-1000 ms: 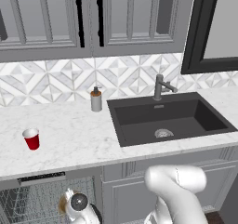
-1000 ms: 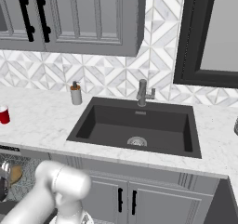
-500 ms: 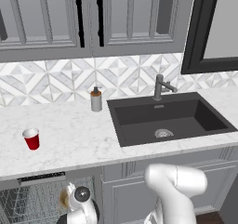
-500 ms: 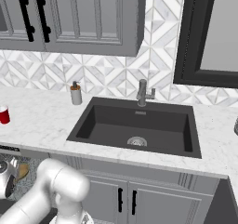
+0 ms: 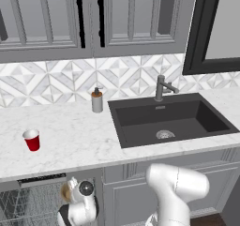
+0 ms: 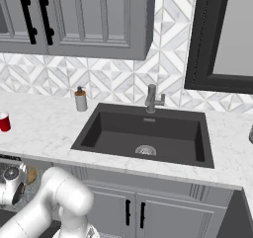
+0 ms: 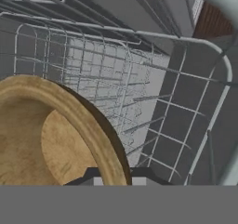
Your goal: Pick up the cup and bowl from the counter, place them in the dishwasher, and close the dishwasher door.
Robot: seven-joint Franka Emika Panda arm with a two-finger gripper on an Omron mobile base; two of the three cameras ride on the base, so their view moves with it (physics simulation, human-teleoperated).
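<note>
The red cup (image 5: pixel 32 139) stands upright on the white marble counter (image 5: pixel 70 145), left of the sink; it also appears at the left edge as cup (image 6: pixel 4 122). Below the counter edge, my gripper (image 7: pixel 114 174) is shut on the rim of the tan wooden bowl (image 7: pixel 56 139). The bowl (image 5: pixel 65 192) is tilted on edge, held beside the dishwasher's wire rack (image 5: pixel 28 206). From the right the bowl (image 6: pixel 32 175) peeks out beside the hand. The grey rack (image 7: pixel 139 79) spreads out beyond the bowl. I cannot make out the dishwasher door.
A grey soap dispenser (image 5: pixel 97 101) stands at the back of the counter, next to the dark sink (image 5: pixel 168 122) with its faucet (image 5: pixel 161 88). Grey cabinet doors (image 6: pixel 133 212) run under the sink. The dishwasher's vented strip (image 5: pixel 42 179) sits just under the counter edge.
The hand with the bowl has risen slightly at the dishwasher opening. The cup has stayed put.
</note>
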